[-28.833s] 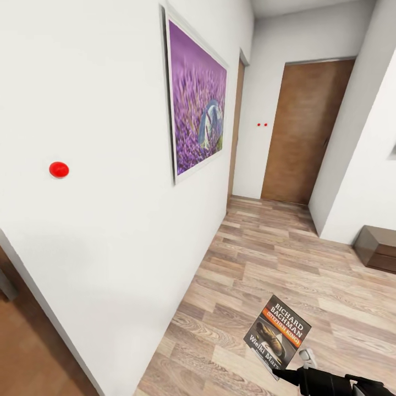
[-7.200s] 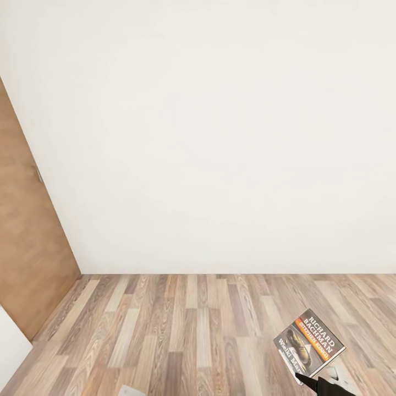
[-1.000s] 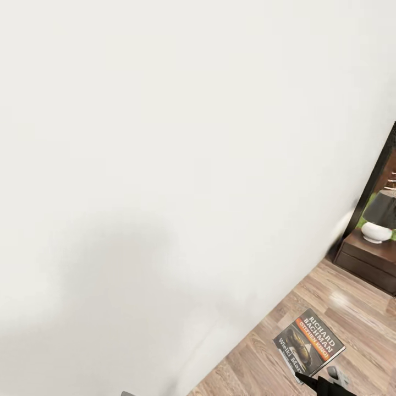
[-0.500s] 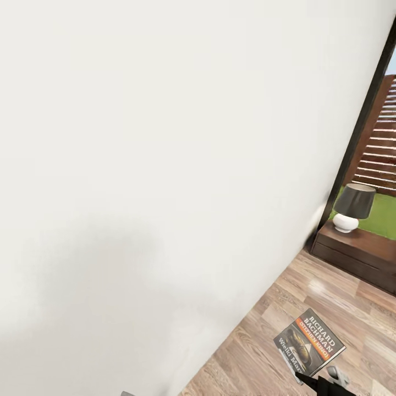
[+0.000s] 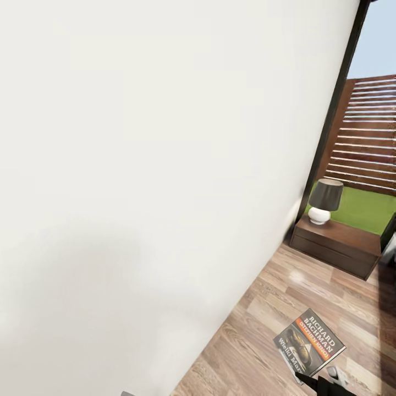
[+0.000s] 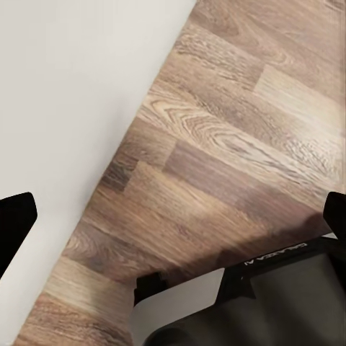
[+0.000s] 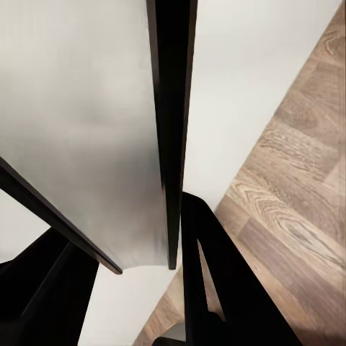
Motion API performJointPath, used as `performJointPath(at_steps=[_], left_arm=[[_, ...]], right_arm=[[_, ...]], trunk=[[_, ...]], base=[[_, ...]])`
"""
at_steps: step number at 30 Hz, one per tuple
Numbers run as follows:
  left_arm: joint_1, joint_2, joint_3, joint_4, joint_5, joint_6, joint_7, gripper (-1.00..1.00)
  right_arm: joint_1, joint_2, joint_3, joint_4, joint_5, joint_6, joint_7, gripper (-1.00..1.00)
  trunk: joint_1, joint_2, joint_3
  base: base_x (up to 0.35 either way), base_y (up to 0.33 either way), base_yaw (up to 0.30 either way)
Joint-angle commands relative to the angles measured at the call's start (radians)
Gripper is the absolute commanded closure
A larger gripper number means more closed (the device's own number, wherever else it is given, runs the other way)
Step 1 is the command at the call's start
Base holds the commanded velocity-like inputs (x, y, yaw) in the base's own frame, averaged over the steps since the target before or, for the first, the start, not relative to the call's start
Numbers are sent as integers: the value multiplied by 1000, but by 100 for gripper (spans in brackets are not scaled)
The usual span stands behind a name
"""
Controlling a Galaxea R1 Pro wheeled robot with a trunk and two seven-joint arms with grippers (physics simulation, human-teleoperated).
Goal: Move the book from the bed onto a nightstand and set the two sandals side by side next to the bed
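The book (image 5: pixel 309 344), dark-covered with an orange band and "Richard Bachman" in white, hangs tilted above the floor at the lower right of the head view. My right gripper (image 5: pixel 316 382) is shut on its lower edge. In the right wrist view the book (image 7: pixel 171 108) appears edge-on between the black fingers (image 7: pixel 216 288). A dark brown nightstand (image 5: pixel 335 246) stands against the wall ahead and to the right, beneath the window. My left gripper (image 6: pixel 173 216) is open over bare floor, holding nothing. The two sandals are out of view.
A white wall (image 5: pixel 137 165) runs close along my left. On the nightstand stands a lamp (image 5: pixel 323 201) with a black shade and a white base. The dark-framed window (image 5: pixel 335 110) shows a fence and grass. A dark shape (image 5: pixel 389 239) is cut off by the right edge; I cannot tell what it is.
The camera has swung right along the wall, so the nightstand, lamp and window have come further into view. The book stays in my right gripper, at the same spot in the picture.
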Motion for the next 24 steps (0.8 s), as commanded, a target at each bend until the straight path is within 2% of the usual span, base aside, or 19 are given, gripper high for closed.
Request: performJointPath(at_steps=[1, 24], left_arm=[[-1, 0, 9, 0, -9, -3, -4, -100], [-1, 0, 9, -1, -9, -5, -4, -100]], right_arm=[[-1, 0, 7, 0, -11, 9, 2, 100], [-1, 0, 7, 1, -11, 9, 2, 100]], trunk=[[1, -2, -2], [1, -2, -2]], base=[[0, 0, -233], [0, 0, -226]])
